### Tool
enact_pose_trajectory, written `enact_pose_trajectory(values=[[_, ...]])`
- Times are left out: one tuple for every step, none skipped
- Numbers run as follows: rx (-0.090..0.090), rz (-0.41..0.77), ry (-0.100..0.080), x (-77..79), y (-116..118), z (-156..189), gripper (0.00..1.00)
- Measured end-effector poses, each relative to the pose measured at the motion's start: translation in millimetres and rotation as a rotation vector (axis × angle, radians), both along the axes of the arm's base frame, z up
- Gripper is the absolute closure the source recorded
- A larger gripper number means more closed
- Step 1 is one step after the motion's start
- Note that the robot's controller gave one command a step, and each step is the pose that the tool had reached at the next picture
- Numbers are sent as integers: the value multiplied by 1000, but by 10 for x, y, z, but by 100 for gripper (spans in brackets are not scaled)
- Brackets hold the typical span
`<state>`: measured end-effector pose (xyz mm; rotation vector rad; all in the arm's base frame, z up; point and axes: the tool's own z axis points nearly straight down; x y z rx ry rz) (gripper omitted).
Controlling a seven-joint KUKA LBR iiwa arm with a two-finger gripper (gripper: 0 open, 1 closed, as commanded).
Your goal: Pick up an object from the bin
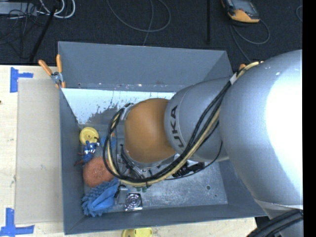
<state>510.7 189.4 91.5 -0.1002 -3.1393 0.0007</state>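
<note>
Our arm (266,132) hangs its orange wrist cover (145,130) low beside the blue cloth (101,199) at seven o'clock, presumably for reach; the hand (132,200) may be apart or together, we cannot tell.

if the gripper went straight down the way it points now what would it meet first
Most likely the bin floor. The gripper points down at the bin's near-left part, just right of the blue fuzzy cloth. It could brush the cloth's edge first, since the depth is hard to judge from above.

bin (148,73): matt grey metal | blue rag (101,200): shaggy cloth | yellow toy (89,134): glossy plastic
</note>
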Motion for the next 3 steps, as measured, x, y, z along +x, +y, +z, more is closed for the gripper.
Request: enact_pose_trajectory(values=[[0,93,2,108,92,-217,100],[0,91,3,108,91,-217,100],[1,143,-2,315,110,1218,100]])
